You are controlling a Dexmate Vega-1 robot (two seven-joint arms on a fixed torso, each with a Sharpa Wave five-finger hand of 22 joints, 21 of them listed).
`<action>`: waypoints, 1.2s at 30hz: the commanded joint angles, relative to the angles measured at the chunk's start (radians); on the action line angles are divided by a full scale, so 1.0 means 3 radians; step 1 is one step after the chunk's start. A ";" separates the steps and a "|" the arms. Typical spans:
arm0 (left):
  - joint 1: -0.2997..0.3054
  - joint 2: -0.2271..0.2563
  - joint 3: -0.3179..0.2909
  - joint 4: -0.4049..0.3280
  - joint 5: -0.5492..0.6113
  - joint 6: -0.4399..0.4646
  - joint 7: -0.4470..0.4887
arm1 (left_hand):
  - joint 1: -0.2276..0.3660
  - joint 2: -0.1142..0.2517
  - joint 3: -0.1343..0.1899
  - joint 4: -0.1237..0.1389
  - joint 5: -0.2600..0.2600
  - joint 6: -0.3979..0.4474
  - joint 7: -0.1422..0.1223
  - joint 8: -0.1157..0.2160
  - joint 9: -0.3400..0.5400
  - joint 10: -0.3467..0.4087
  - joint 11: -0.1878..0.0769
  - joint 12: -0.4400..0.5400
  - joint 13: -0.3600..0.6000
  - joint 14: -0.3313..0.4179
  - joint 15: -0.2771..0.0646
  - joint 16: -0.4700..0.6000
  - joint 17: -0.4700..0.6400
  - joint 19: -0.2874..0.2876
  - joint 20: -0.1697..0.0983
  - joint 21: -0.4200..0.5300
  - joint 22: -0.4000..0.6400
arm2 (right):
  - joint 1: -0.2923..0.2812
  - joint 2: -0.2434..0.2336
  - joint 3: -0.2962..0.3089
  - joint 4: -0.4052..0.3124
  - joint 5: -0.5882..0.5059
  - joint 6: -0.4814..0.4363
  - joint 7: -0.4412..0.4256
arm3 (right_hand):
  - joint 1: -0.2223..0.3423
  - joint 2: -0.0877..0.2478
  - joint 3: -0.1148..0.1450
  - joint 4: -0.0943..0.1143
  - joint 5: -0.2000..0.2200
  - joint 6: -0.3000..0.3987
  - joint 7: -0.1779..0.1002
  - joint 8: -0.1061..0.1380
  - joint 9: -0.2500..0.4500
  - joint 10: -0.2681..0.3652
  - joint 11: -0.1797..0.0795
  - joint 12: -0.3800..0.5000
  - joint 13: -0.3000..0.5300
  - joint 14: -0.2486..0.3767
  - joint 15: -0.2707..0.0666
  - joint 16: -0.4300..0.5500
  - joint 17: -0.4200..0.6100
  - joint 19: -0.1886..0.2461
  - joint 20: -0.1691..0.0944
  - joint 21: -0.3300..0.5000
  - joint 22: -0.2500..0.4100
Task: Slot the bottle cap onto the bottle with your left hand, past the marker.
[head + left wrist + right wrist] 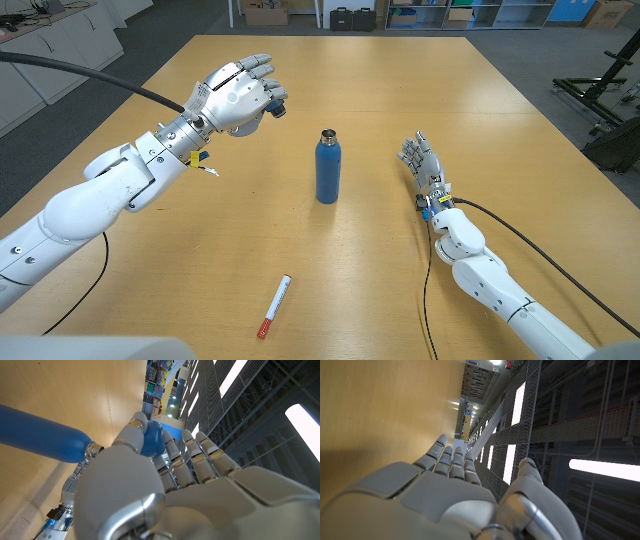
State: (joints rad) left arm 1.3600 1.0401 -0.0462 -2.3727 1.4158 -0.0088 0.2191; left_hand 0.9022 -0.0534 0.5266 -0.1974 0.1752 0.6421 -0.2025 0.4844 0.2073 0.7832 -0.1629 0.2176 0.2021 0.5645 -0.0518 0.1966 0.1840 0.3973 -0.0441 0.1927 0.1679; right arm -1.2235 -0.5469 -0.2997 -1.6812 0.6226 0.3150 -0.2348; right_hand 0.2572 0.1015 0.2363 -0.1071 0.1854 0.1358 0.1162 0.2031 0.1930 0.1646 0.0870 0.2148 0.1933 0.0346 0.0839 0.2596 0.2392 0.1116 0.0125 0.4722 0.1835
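Cap's already picked up, so the first chunk of the job looks done. Going left to right: the robot's left hand [240, 95] is raised over the light wooden table [420, 90], up and to the left of the bottle, fingers curled in. In the left wrist view you can see the small blue rounded bottle cap [151, 440] pinched between the thumb and the fingers [172, 450], so it's grasping that.

Middle of the table: the dark blue metal bottle [327, 168] stands upright, its steel neck open, nothing on it yet. The cap is still well apart from the mouth, off to the left and higher.

Nearer the front edge lies a red-and-white marker pen [274, 306], on its side, untouched, well clear of the bottle.

Far right: the right hand [423, 165] sits near the bottle's right side, fingers apart and pointing up the table, holding nothing.

What's left, I'd guess: swing the cap across over the neck, line it up, and seat it.
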 commanded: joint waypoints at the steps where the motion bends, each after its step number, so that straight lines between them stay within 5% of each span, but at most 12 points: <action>1: -0.0341 0.0171 0.0311 -0.0016 0.0052 -0.0113 -0.0004 | 0.0051 0.0069 0.0115 0.0082 0.0008 0.0390 -0.0040 0.0032 0.0017 0.0251 -0.0204 -0.0001 0.0016 0.0032 -0.0568 -0.0007 0.0004 0.0032 -0.0270 0.0001 0.0009 | -0.0022 -0.0019 0.0007 -0.0049 -0.0029 0.0042 0.0025 | -0.0006 0.0013 -0.0012 -0.0008 0.0034 0.0026 0.0011 0.0002 0.0014 0.0038 -0.0007 0.0006 0.0013 0.0017 0.0014 0.0012 0.0011 0.0027 0.0010 -0.0007 0.0011; 18: -0.0820 0.0440 0.0784 0.0026 0.0566 -0.0199 0.0518 | 0.0049 0.0066 0.0121 0.0086 0.0005 0.0395 -0.0040 0.0036 0.0018 0.0258 -0.0204 -0.0010 0.0016 0.0046 -0.0569 -0.0008 0.0006 0.0032 -0.0266 -0.0002 0.0009 | -0.0140 0.0024 0.0054 -0.0052 -0.0102 0.0291 0.0018 | -0.0007 0.0014 -0.0013 -0.0007 0.0034 0.0028 0.0009 0.0001 0.0014 0.0053 -0.0006 0.0011 0.0013 0.0018 0.0018 0.0012 0.0012 0.0029 0.0008 -0.0017 0.0011; 36: -0.1338 0.0789 0.0956 -0.0042 0.0458 -0.0638 0.0339 | 0.0034 0.0060 0.0126 0.0092 -0.0001 0.0396 -0.0039 0.0041 0.0020 0.0263 -0.0204 -0.0022 0.0015 0.0060 -0.0570 -0.0012 0.0008 0.0036 -0.0232 -0.0003 0.0008 | -0.0173 0.0096 0.0038 -0.0038 -0.0130 0.0411 0.0040 | -0.0008 0.0015 -0.0015 -0.0006 0.0034 0.0042 0.0015 0.0006 0.0014 0.0056 -0.0009 0.0011 0.0013 0.0020 0.0009 0.0012 0.0013 0.0035 0.0010 -0.0024 0.0011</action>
State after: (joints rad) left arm 1.0386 1.2250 0.2068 -2.3783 1.5538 -0.1341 0.3342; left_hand 0.9025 -0.0536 0.5307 -0.2014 0.1713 0.6422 -0.2027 0.4845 0.2122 0.7886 -0.1575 0.2091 0.2025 0.5771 -0.0536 0.1966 0.1839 0.3973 -0.0441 0.1927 0.1680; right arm -1.2707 -0.5282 -0.2854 -1.6959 0.5905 0.4188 -0.2267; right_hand 0.2572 0.1015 0.2363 -0.1071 0.1854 0.1413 0.1217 0.2032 0.1930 0.1699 0.0817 0.2148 0.1933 0.0346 0.0839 0.2596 0.2391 0.1115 0.0126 0.4645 0.1835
